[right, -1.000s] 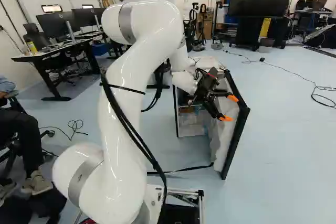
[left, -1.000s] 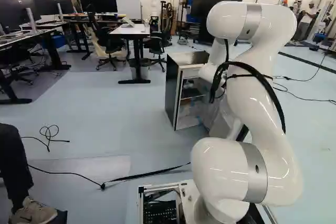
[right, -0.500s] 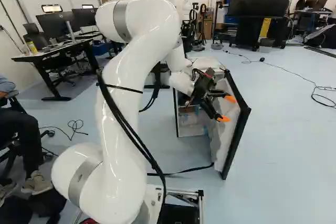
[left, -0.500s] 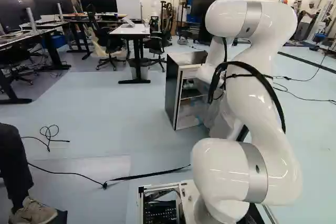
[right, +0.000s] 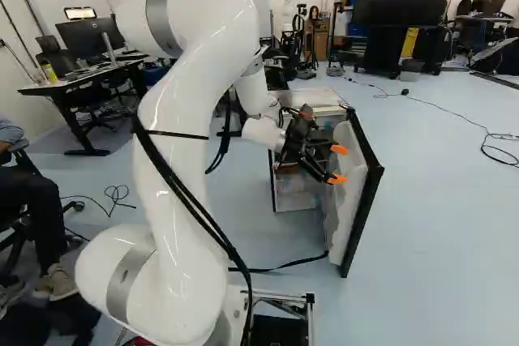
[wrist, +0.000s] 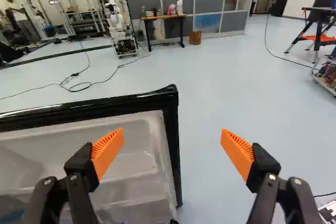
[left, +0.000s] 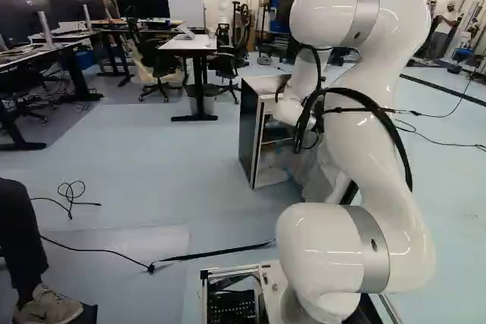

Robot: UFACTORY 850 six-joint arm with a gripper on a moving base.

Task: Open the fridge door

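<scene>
Gripper [right: 337, 164]: released, fingers apart; hidden in left base view
Fridge door [right: 364, 220]: open, at right; cut off in wrist view
Fridge interior [left: 272, 158]: partly behind arm [left: 372, 165]

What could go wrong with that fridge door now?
The open gripper has one finger in front of the inner side of the fridge door and the other past its edge; a forward or sideways move might knock the door instead of swinging it smoothly. The black strap on the floor seems to reach the door's foot, so it could snag.
</scene>
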